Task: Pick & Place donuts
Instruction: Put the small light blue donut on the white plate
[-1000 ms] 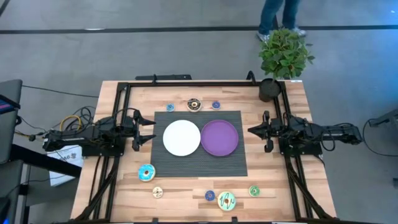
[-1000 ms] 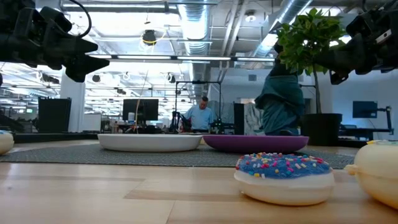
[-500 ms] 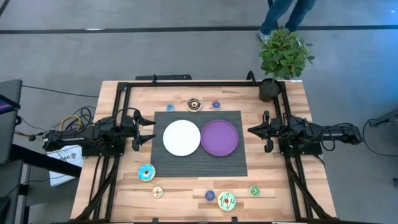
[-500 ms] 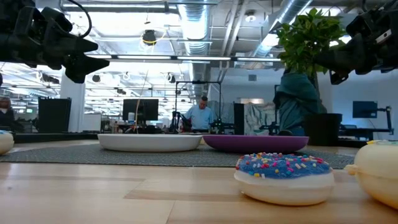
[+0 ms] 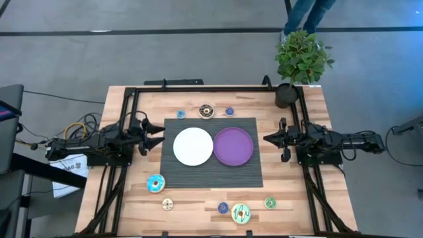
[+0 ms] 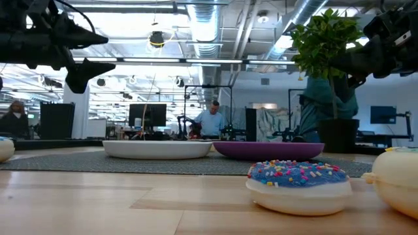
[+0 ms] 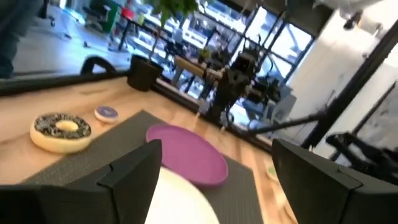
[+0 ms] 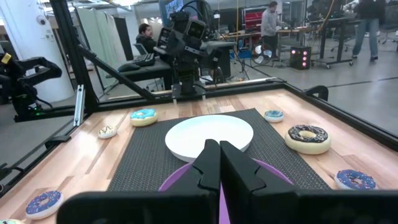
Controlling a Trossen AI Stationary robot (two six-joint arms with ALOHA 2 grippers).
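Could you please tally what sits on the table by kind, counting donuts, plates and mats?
Donuts: 8, three behind the mat, five in front of it
Plates: 2, white and purple
Mat: 1
Total: 11

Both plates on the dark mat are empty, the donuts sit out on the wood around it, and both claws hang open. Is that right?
Not quite. The left claw is open, but the right claw is shut, as the right wrist view shows. The white plate and purple plate are indeed empty.
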